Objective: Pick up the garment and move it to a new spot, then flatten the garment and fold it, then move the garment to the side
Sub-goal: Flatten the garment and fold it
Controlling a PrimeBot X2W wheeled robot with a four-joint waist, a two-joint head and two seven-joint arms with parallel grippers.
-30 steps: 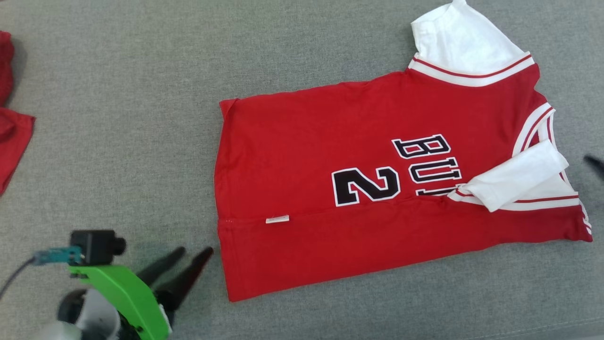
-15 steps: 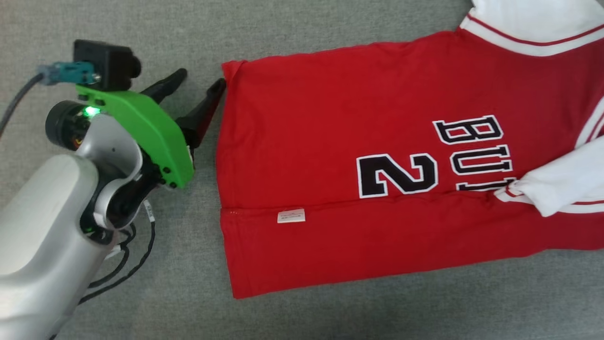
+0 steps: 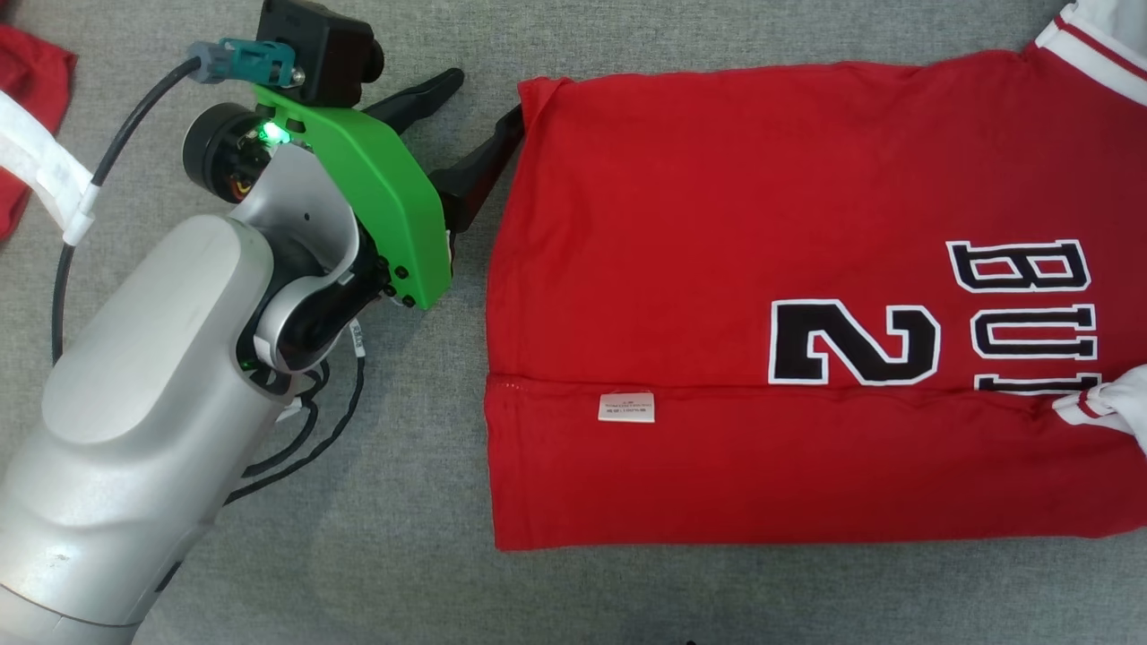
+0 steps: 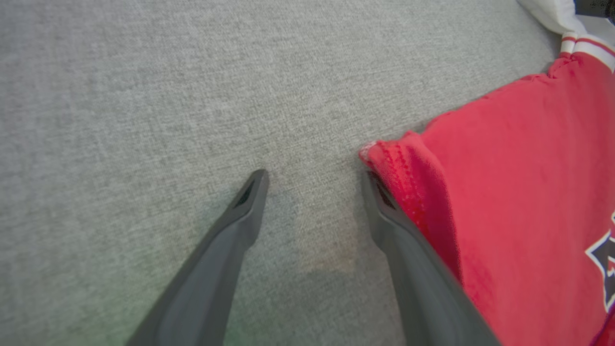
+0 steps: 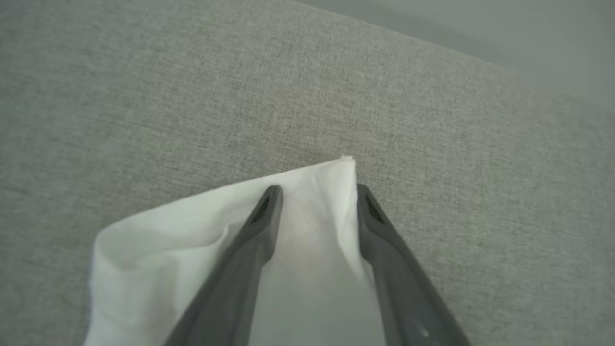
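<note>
Well, my left gripper [image 3: 488, 103] sits toward 11 o'clock in the head view with its fingers spread as wide as they go and nothing between them but the grey fabric surface [image 3: 627, 591]; in the left wrist view the finger [image 4: 413, 259] on the 3 o'clock side touches the stitched hem corner of the red jersey [image 4: 519, 192], and the other finger rests on bare grey cloth; my right gripper [image 5: 318, 190] stands partly open astride the corner of the white sleeve [image 5: 158, 230], which lies in the gap between the two fingers, not clamped; the jersey lies flat on the surface, spread from the middle of the head view out to 3 o'clock, its lower part folded up along a seam with a small white label [image 3: 625, 407] on it; another red cloth [image 3: 36, 81] lies at 10 o'clock.
</note>
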